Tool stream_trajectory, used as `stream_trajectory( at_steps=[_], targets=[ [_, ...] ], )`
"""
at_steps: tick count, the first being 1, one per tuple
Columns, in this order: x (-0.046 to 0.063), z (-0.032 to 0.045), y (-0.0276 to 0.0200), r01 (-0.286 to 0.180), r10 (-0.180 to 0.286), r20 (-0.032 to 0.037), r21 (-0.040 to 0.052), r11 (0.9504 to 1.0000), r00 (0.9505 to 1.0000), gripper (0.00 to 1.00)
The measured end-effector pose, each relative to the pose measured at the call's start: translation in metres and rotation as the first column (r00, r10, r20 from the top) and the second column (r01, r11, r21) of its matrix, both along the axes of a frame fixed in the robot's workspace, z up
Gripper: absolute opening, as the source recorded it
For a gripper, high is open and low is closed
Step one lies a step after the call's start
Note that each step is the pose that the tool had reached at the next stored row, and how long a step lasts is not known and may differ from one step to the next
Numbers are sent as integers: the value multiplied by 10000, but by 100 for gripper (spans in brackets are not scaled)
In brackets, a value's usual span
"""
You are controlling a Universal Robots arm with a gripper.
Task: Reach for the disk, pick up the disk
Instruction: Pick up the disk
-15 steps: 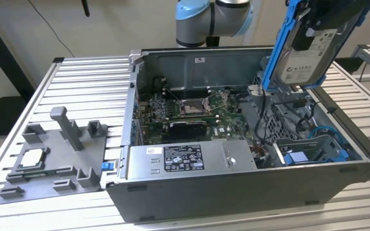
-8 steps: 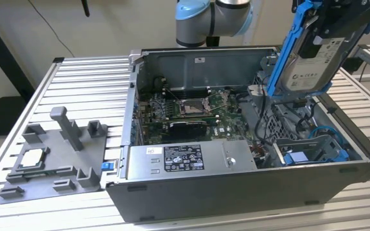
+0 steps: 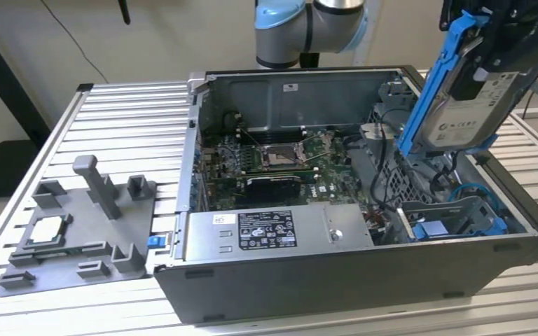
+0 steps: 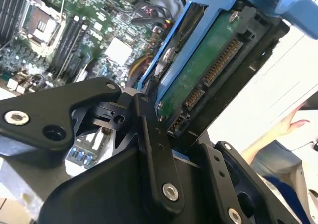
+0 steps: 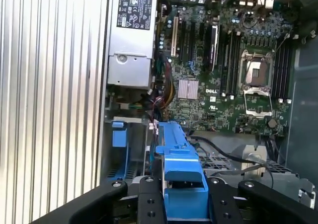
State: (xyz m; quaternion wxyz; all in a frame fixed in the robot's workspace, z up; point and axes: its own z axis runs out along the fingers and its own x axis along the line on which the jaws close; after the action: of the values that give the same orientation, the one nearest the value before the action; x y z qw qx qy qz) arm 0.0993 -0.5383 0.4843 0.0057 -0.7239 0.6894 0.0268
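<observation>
Gripper (image 3: pixel 493 66) clamped on the disk (image 3: pixel 456 112), holding it tilted (blue frame up) above the computer case (image 3: pixel 344 273). Pick-up looks about done; any next move calls for clearing the case's wall.

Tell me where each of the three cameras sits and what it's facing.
Exterior view: off the arm, angled down on the open computer case; the arm lifts the disk over it.
Second wrist view: beside the gripper, shut on the disk's connector end; a person's hand behind.
First wrist view: above the disk's blue frame, facing the motherboard.
Shared: disk, motherboard.
</observation>
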Motion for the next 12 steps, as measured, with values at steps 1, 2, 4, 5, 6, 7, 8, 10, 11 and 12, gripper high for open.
stream_trajectory(
  at_steps=[1,2,4,5,6,7,8,10,11,12],
  targets=[
    [2,-8,-36,1,-1,0,1,10000,10000,0],
    [3,-16,-71,2,-2,0,0,10000,10000,0],
    [5,-39,-142,5,-5,0,1,10000,10000,0],
    [4,-52,-174,9,-9,0,1,10000,10000,0],
    [5,-66,-203,14,-14,0,1,10000,10000,0],
    [5,-84,-235,23,-23,0,1,10000,10000,0],
    [5,-100,-261,34,-34,1,1,10000,10000,0],
    [5,-133,-305,66,-66,2,-1,10000,10000,0],
    [5,-150,-319,96,-96,3,3,10000,10000,0],
    [5,-165,-329,135,-135,3,4,9999,9999,0]
  ],
)
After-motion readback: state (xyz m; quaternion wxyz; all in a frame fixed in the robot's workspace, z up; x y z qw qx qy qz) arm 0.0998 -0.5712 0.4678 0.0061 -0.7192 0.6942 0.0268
